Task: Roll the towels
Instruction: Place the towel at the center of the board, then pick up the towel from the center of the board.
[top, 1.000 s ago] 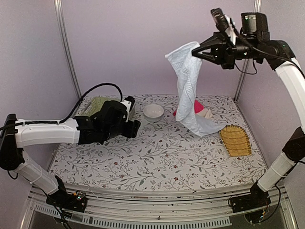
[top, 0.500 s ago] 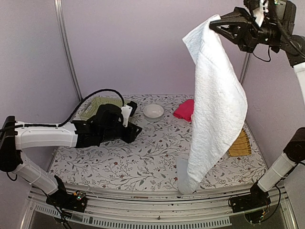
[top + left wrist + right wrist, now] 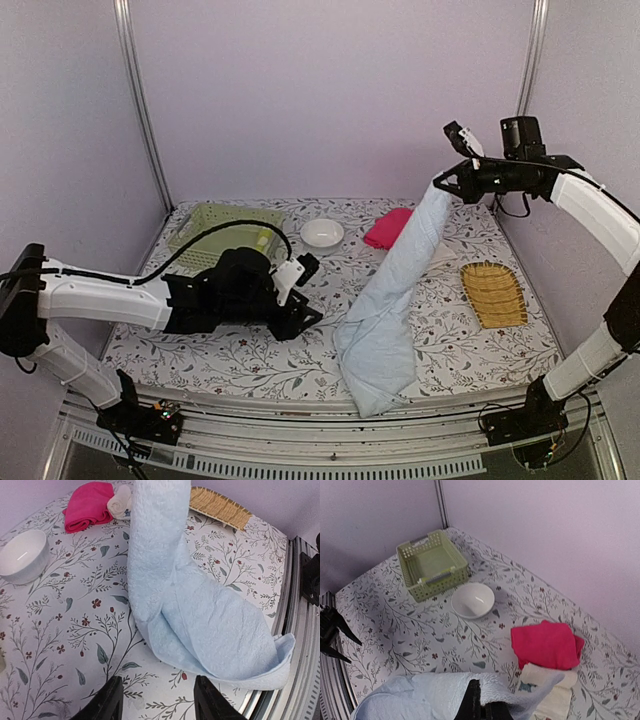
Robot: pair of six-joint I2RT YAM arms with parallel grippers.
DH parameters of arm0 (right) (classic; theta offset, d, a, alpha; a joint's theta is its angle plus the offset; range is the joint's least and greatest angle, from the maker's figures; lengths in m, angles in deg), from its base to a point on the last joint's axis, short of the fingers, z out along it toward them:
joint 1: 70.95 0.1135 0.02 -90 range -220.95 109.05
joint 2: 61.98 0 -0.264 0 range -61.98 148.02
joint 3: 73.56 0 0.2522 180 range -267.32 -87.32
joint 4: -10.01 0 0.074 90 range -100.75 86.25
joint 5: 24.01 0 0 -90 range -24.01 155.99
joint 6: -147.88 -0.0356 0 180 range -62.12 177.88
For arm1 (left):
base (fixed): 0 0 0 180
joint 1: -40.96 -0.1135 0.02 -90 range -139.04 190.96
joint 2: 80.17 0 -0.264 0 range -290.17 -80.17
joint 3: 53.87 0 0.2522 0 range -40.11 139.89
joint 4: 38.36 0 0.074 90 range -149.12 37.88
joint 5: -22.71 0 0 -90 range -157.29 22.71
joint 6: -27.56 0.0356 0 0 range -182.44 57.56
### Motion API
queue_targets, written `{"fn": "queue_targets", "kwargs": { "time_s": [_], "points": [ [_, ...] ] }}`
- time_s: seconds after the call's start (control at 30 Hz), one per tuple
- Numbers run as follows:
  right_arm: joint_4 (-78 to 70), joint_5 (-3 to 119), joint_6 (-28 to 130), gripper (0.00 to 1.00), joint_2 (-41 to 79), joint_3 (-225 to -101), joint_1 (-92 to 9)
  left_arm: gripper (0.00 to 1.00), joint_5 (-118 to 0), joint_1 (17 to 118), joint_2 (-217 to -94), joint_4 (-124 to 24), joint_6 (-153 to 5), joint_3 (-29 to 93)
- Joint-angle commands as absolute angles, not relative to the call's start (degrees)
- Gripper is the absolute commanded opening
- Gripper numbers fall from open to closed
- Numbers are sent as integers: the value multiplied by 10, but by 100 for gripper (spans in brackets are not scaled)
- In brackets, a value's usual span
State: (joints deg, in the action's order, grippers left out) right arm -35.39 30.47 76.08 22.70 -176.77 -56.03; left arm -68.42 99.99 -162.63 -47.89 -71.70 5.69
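The very large pale blue towel (image 3: pixel 385 320) hangs from my right gripper (image 3: pixel 441 187), which is shut on its top corner. Its lower half lies bunched on the table near the front edge. In the right wrist view the shut gripper (image 3: pixel 482 706) pinches the towel's edge (image 3: pixel 420 695). My left gripper (image 3: pixel 311 291) is open and empty, low over the table just left of the towel heap (image 3: pixel 200 610), and also shows in the left wrist view (image 3: pixel 159 696). The bright pink towel (image 3: pixel 388 228) lies at the back, with a cream-white rolled towel (image 3: pixel 545 677) beside it. I cannot single out a yellow-green-and-cream towel.
A pale green basket (image 3: pixel 215 228) stands at the back left with a white bowl (image 3: pixel 322 233) to its right. A yellow woven tray (image 3: pixel 493 293) lies at the right. The blue towel's end reaches the table's front rail (image 3: pixel 300 630).
My right gripper has come down from high up, and the blue towel's lower part now rests heaped on the table. My left arm has moved right, toward the towel.
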Motion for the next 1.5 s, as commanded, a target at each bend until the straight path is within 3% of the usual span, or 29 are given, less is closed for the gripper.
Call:
{"fn": "queue_targets", "kwargs": {
  "time_s": [0.0, 0.13, 0.3, 0.73, 0.87, 0.97, 1.13, 1.23, 1.47],
  "points": [
    [-320, 357, 748, 3, 223, -1669, -598, 50, -645, 1018, -1627, -507, -724, 62],
    [-313, 337, 752, 4, 216, -1632, -600, 49, -616, 1026, -1700, -570, -780, 127],
    [-304, 316, 747, 5, 213, -1622, -600, 48, -662, 1025, -1804, -686, -869, 235],
    [-303, 299, 744, 7, 209, -1616, -600, 39, -574, 985, -1948, -651, -943, 313],
    [-302, 297, 743, 7, 209, -1614, -600, 23, -571, 970, -1966, -643, -947, 313],
    [-302, 297, 742, 7, 211, -1613, -600, 0, -565, 958, -1968, -628, -939, 314],
    [-305, 297, 740, 7, 215, -1628, -600, 0, -550, 946, -1941, -603, -913, 321],
    [-320, 295, 740, 7, 218, -1663, -600, 0, -602, 936, -1879, -633, -875, 326],
    [-331, 236, 710, 7, 168, -1796, -619, 0, -918, 927, -1617, -738, -727, 373]
  ]
}}
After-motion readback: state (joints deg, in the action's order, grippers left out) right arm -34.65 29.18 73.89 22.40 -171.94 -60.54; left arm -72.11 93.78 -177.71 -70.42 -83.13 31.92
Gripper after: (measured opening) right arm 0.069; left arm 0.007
